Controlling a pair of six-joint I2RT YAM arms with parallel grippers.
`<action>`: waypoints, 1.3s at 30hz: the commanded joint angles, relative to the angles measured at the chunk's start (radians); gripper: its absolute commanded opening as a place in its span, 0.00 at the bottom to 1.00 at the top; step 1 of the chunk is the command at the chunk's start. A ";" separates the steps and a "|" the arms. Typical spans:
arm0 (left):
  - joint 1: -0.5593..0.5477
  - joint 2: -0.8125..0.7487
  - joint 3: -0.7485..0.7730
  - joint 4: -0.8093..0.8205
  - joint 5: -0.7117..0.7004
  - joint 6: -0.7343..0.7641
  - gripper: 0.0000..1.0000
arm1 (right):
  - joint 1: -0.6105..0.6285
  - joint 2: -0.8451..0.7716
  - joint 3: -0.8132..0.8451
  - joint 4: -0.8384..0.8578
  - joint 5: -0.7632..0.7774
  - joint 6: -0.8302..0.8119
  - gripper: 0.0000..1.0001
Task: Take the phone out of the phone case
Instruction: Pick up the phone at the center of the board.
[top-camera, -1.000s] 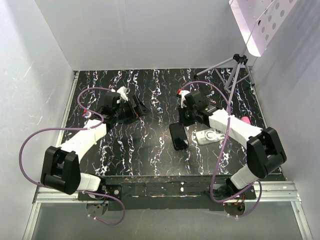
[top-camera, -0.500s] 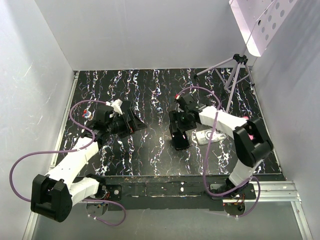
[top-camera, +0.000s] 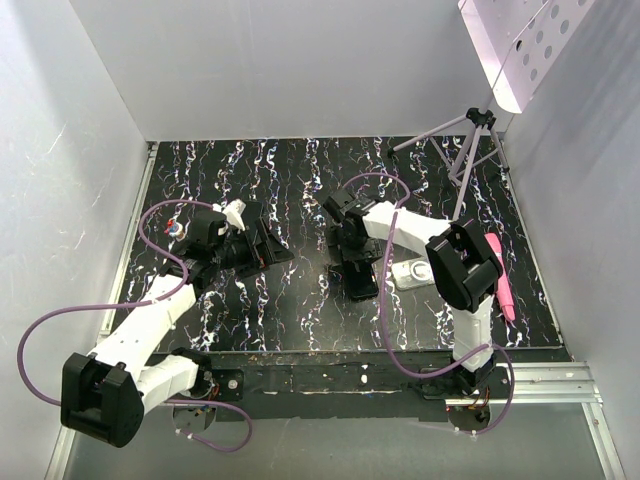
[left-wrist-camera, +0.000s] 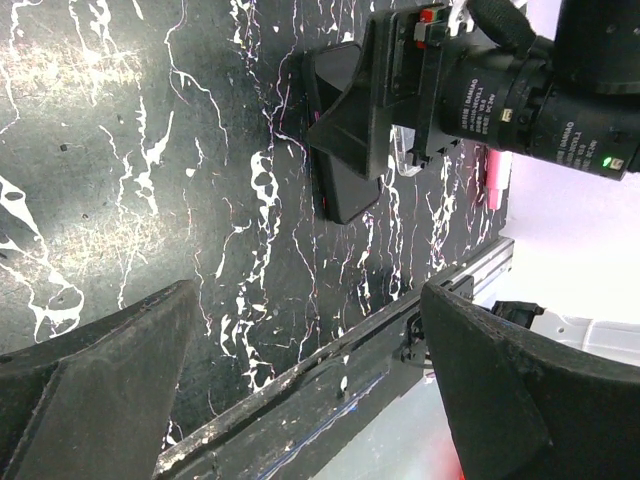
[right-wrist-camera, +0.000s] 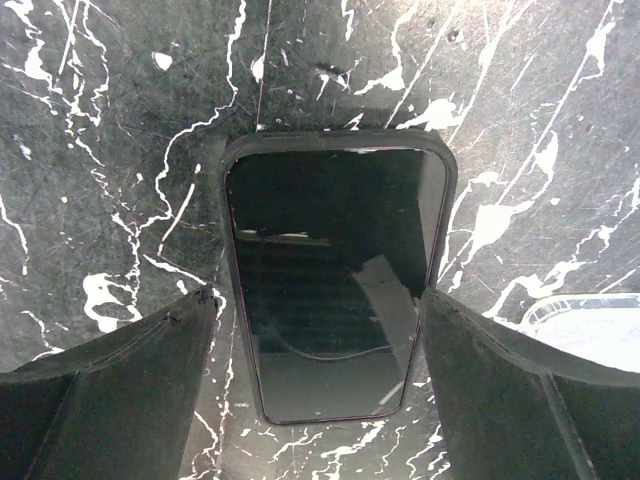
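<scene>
The phone (right-wrist-camera: 335, 290) lies flat and screen up on the black marbled table, a glossy black slab with a thin red rim. The matte black phone case (right-wrist-camera: 340, 138) frames it all round. My right gripper (right-wrist-camera: 318, 293) hangs open just above it, one finger on each side of the phone's long edges, holding nothing. From above, the phone (top-camera: 362, 284) sits mid-table with the right gripper (top-camera: 352, 256) over its far end. My left gripper (top-camera: 262, 243) is open and empty, well to the left. The left gripper (left-wrist-camera: 308, 288) looks across at the phone case (left-wrist-camera: 345, 195).
A clear whitish flat object (top-camera: 410, 272) lies just right of the phone. A pink pen (top-camera: 500, 278) lies further right, beside the right arm's elbow. A small tripod (top-camera: 470, 140) stands at the back right. White walls close in the table on three sides.
The right gripper went from shut to open and came down over the phone, while its arm folded inward. The left arm's lower links swung toward the near edge; its gripper stayed open.
</scene>
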 joint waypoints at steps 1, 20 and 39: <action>-0.003 -0.035 0.011 -0.017 0.021 0.022 0.94 | 0.030 0.020 0.007 -0.114 0.131 0.041 0.89; -0.003 -0.020 0.031 -0.040 0.028 0.014 0.94 | 0.011 -0.020 -0.131 0.079 -0.039 0.078 0.91; -0.004 0.046 0.083 -0.060 0.064 0.026 0.94 | 0.037 -0.139 -0.253 0.184 0.055 -0.057 0.01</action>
